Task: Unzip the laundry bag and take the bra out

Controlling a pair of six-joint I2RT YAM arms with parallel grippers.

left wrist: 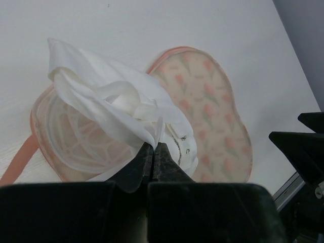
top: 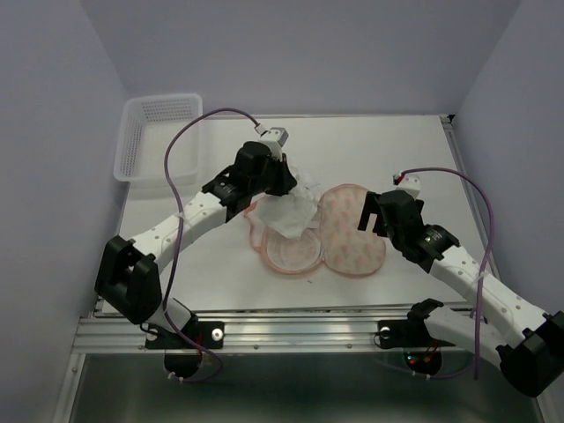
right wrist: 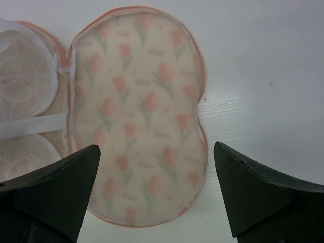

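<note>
While the left gripper (left wrist: pixel 154 147) pinches the bra (left wrist: pixel 111 101) over the open bag (left wrist: pixel 212 111), the right gripper (right wrist: pixel 156 149) gapes just beside the bag.

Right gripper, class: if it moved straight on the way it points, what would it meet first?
Probably the printed half of the laundry bag, lying flat ahead of the right gripper; depth is unclear.

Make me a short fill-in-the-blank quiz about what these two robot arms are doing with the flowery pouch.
1. The left gripper is shut on the white ____.
2. The right gripper hovers over the laundry bag with its jaws ____.
3. The mesh basket sits at the table's far ____ corner.

Missing words: bra; open; left.
</note>
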